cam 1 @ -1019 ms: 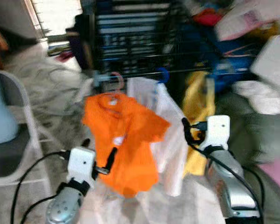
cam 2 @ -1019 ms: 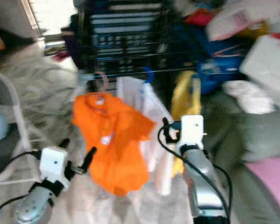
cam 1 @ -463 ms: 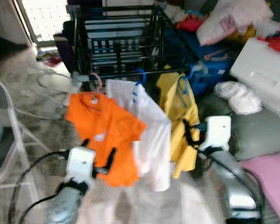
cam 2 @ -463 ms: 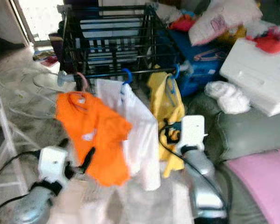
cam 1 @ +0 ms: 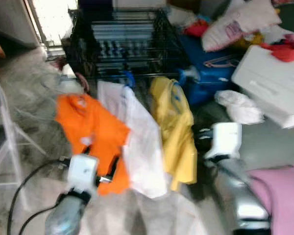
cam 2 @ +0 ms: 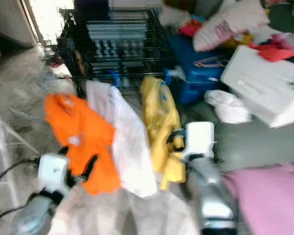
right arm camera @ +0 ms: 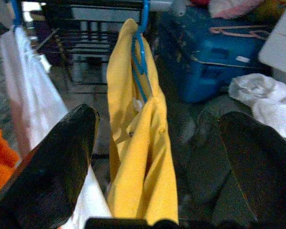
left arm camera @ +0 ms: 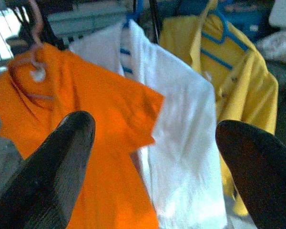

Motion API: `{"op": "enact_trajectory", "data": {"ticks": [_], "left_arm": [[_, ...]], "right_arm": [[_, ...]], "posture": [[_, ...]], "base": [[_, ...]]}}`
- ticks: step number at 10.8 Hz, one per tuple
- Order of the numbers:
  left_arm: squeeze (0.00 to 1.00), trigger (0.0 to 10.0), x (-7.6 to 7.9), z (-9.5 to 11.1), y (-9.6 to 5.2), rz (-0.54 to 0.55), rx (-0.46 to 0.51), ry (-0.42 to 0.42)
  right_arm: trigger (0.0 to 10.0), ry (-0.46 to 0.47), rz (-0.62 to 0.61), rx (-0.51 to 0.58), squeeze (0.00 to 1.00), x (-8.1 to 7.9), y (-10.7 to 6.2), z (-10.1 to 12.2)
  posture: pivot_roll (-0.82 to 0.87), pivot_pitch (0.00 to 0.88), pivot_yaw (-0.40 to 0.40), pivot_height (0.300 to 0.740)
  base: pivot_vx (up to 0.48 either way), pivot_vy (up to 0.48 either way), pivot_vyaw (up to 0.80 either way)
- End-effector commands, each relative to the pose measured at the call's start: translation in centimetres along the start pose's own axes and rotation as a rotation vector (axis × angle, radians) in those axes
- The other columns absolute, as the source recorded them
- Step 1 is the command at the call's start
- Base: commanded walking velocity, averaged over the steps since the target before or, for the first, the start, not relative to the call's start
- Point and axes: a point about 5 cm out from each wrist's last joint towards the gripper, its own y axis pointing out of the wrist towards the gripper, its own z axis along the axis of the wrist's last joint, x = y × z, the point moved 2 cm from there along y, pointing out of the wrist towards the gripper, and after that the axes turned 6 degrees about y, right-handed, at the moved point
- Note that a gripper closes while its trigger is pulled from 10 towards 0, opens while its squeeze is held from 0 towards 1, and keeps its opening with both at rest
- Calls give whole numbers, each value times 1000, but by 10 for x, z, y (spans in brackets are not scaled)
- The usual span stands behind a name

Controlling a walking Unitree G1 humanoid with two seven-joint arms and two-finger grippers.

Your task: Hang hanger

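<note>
An orange shirt (cam 1: 90, 132), a white shirt (cam 1: 137, 137) and a yellow shirt (cam 1: 176, 127) hang in a row on the black drying rack (cam 1: 125, 41). No writing can be read. The left gripper (left arm camera: 152, 167) and right gripper (right arm camera: 157, 157) are both spread apart, holding nothing.

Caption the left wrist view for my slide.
Open left gripper faces orange, white and yellow shirts on hangers.

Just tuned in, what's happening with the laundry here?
Three shirts hang on hangers from the black drying rack: an orange shirt, a white shirt and a yellow shirt. The left gripper and right gripper are both open and empty, held in front of the clothes without touching them.
</note>
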Motion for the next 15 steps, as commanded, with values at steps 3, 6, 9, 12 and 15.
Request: {"op": "enact_trajectory", "data": {"ticks": [3,6,9,12,15], "left_arm": [[0,10000,-1,9,1,-6,47,-32],[0,10000,1,9,2,-14,55,-37],[0,10000,2,9,2,-25,56,-36],[0,10000,3,9,2,-30,54,-38],[0,10000,2,6,2,-27,34,-32]], "right_arm": [[10000,-2,-6,5,0,5,0,2],[10000,-2,0,6,0,4,1,2],[10000,7,2,2,0,2,1,1],[10000,4,0,3,0,2,0,0],[10000,1,15,-5,0,2,1,-1]], "posture": [[-5,6,-5,740],[-4,0,-9,740],[-3,0,-3,740],[-4,3,0,740],[-3,3,2,740]], "base": [[107,0,0],[395,0,0],[431,0,0],[435,0,0],[381,0,0]]}}
